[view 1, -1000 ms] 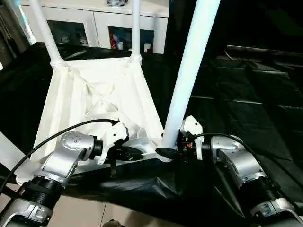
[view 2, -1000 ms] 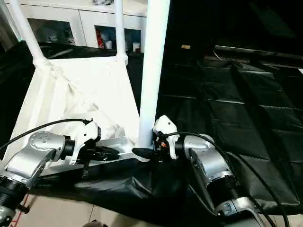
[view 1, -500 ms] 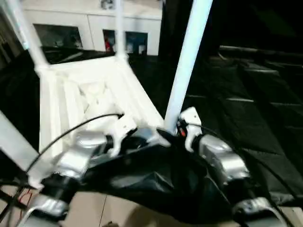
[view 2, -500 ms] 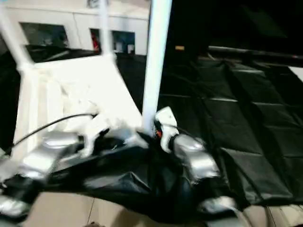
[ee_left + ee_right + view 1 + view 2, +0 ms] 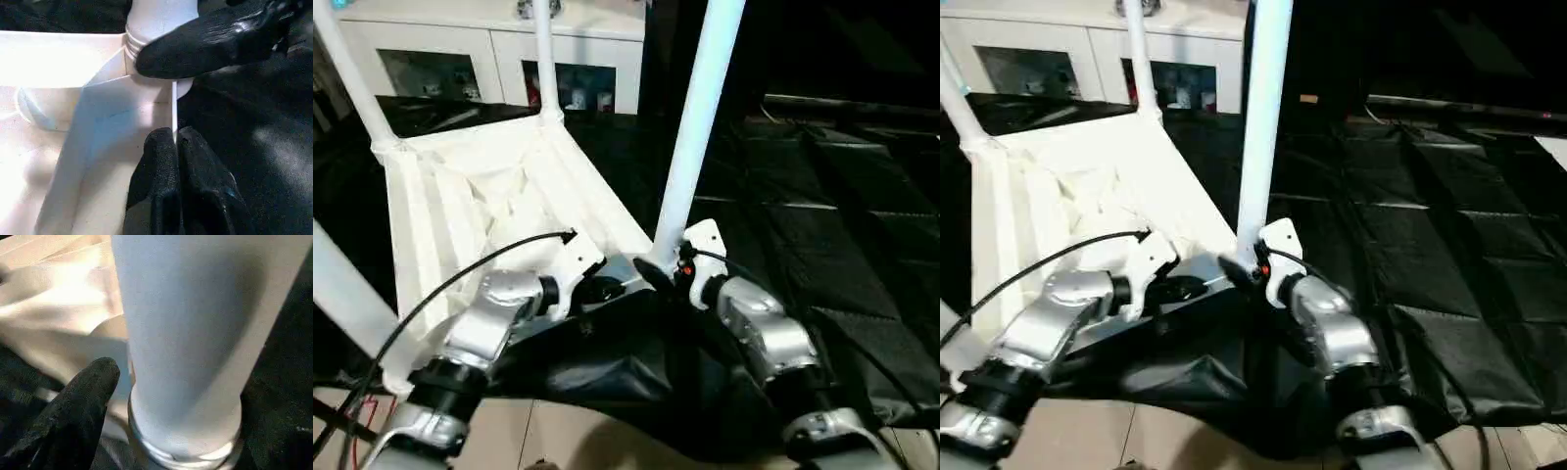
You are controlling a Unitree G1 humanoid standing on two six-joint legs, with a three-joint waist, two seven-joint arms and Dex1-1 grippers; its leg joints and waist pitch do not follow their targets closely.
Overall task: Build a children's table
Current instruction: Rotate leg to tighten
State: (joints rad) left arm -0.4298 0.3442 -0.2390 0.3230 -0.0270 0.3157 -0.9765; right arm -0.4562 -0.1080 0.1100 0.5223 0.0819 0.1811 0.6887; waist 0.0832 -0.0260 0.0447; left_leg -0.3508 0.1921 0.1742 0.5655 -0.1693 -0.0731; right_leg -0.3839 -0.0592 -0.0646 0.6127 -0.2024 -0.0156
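The children's table point(image 5: 499, 196) is lying upside down on a black, creased sheet point(image 5: 842, 245), its ribbed white plastic underside facing up and its smooth tapered tubular legs standing in the round corner sockets. The near-right leg point(image 5: 697, 127) is rising steeply from its socket, where a ringed collar is showing at the base. The left gripper point(image 5: 176, 147) is resting with its two matte black fingers pressed together, their tips touching the thin white edge of the tabletop just beside that socket. The right gripper point(image 5: 656, 272) is sitting at the foot of the same leg with its fingers spread apart; one rounded black finger point(image 5: 73, 416) is lying close against the leg's base, while the other is not clearly visible, so whether it is clamping the leg cannot be told. Behind the table, a white cabinet point(image 5: 499, 59) with glass doors is standing against the wall. Both silver forearms are reaching in over the bunched sheet.
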